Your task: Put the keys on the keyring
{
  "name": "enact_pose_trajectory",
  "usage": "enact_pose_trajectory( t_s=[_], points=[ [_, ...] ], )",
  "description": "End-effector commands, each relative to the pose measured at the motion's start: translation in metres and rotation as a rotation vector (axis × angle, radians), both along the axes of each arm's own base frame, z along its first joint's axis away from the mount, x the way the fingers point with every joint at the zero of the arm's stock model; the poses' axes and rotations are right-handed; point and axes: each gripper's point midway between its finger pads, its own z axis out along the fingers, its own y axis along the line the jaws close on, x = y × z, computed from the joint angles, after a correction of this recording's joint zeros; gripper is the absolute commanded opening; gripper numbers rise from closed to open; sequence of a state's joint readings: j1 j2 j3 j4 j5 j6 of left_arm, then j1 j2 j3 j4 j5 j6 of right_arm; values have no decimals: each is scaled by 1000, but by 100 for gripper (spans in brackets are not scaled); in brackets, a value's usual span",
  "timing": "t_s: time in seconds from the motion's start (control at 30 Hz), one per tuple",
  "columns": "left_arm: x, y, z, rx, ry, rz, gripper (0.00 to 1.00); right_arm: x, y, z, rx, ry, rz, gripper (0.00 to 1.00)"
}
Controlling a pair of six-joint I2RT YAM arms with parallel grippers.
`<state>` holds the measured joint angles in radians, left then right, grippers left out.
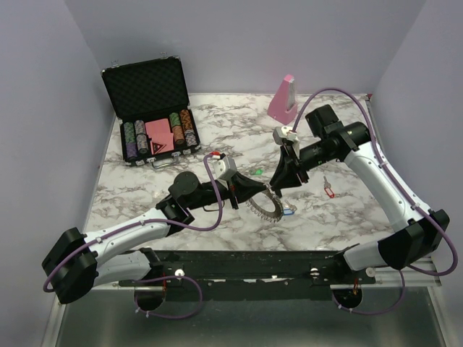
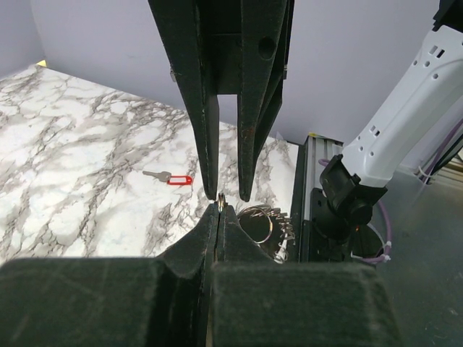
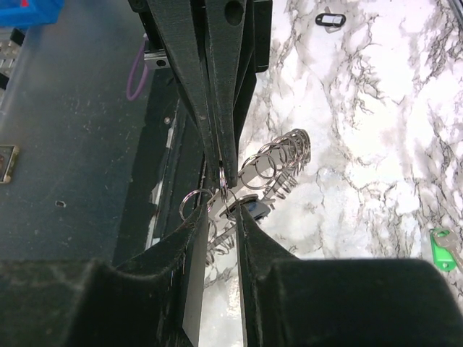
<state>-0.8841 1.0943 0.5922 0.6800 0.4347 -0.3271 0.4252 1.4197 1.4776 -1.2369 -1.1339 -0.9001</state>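
Observation:
The keyring (image 1: 269, 207) is a grey metal ring edged with small loops, held edge-up well above the table. My left gripper (image 1: 258, 194) is shut on one loop of the keyring (image 2: 269, 223), pinched at its tips (image 2: 220, 205). My right gripper (image 1: 278, 183) comes in from the opposite side, tip to tip with the left. Its jaws (image 3: 221, 212) stand slightly apart around a loop of the keyring (image 3: 278, 163) without closing on it. A blue key (image 1: 289, 211) lies on the marble beyond the ring. On the marble lie a green key (image 1: 258, 172), a red key (image 1: 329, 191) and a black key (image 3: 330, 19).
An open black case (image 1: 148, 87) with poker chips stands at the back left. A pink wedge block (image 1: 283, 98) stands at the back centre. The black rail (image 1: 239, 264) with both arm bases runs along the near edge.

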Motion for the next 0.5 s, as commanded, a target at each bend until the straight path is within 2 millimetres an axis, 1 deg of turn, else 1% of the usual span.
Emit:
enact_pose_trajectory(
  t_s=[0.0, 0.2, 0.47],
  points=[
    [-4, 0, 20, -57, -45, -18, 0, -3, 3, 2, 37, 18, 16, 30],
    [-3, -2, 21, -55, -42, -21, 0, -6, 3, 6, 57, 13, 38, 26],
    [-3, -4, 23, -65, -38, -25, 0, -6, 5, 3, 67, 28, 46, 20]
  ],
)
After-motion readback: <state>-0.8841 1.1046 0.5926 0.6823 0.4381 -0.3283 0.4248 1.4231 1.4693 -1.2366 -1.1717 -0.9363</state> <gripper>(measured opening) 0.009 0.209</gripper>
